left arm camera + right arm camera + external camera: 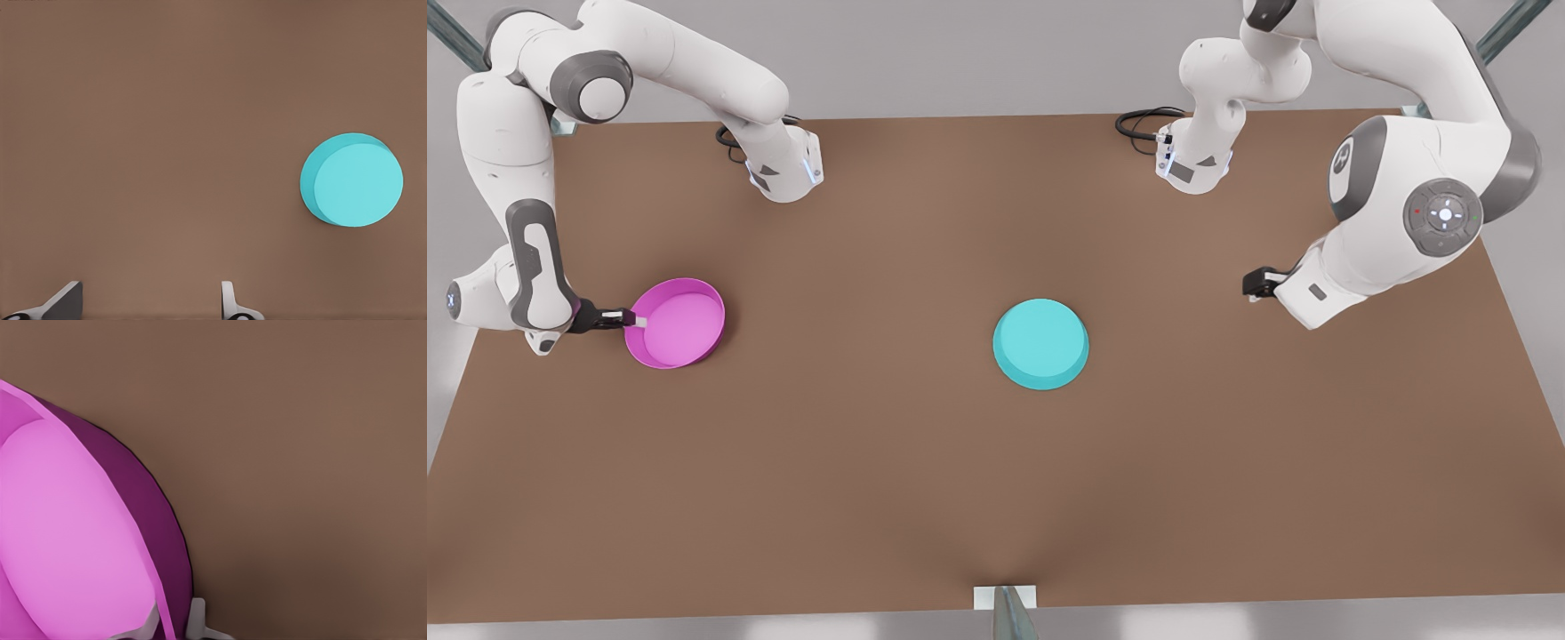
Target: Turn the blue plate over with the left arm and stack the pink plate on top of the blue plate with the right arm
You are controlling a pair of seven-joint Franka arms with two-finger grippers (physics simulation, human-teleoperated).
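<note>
The pink plate is on the front view's left, tilted with its hollow side showing. My right gripper is shut on its rim, one finger inside and one outside; the right wrist view shows the pink plate up close, with the right gripper pinching the rim. The blue plate lies at the table's middle with its flat base up. Apart from it, on the front view's right, my left gripper hangs open and holds nothing. The left wrist view shows the blue plate well away from the fingers.
The brown table carries both arm bases at its far edge, each with black cables. A small white bracket sits at the near edge. Bare tabletop lies between the two plates.
</note>
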